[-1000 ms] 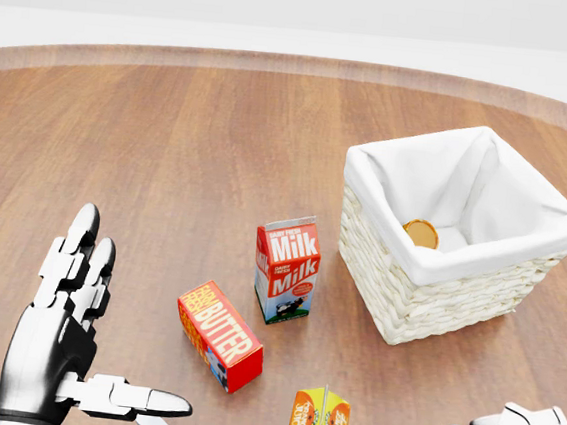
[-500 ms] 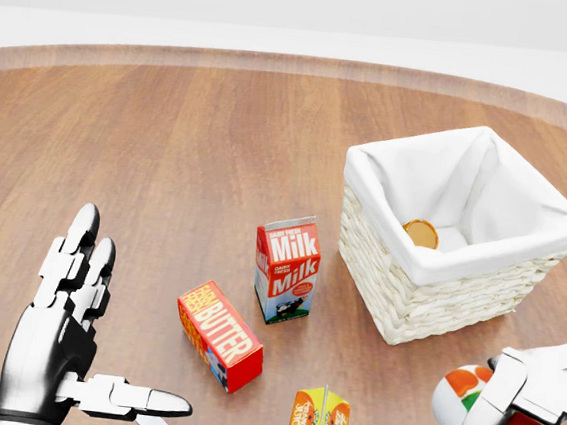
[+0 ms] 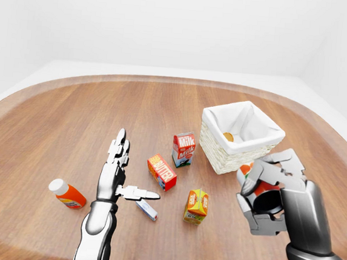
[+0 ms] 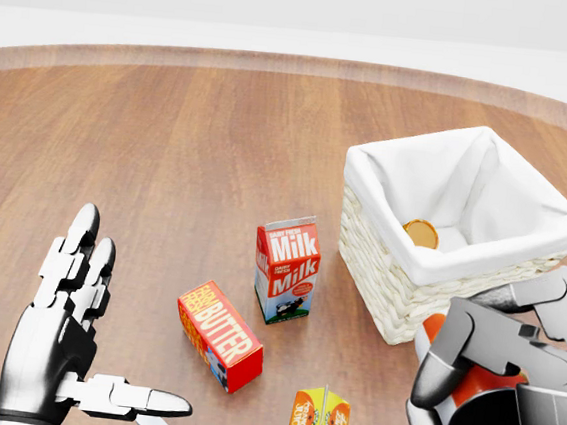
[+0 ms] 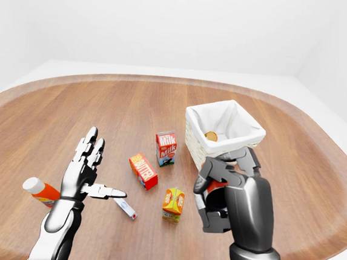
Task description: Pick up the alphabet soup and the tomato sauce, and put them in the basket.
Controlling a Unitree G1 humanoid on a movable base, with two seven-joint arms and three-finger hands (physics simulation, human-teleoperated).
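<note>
One can (image 3: pixel 255 178) sits clamped in the right robot hand (image 3: pixel 270 190), one basket (image 3: pixel 241 138) beside; left robot hand (image 3: pixel 118 177) splayed.

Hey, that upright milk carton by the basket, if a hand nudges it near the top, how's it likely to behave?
The milk carton stands tall on a small base, so a high push would probably tip it rather than slide it. Its flat sides look stiff enough to grip, though probably crushable. If it topples rightward in the head view, it might bump the nearby basket.
</note>
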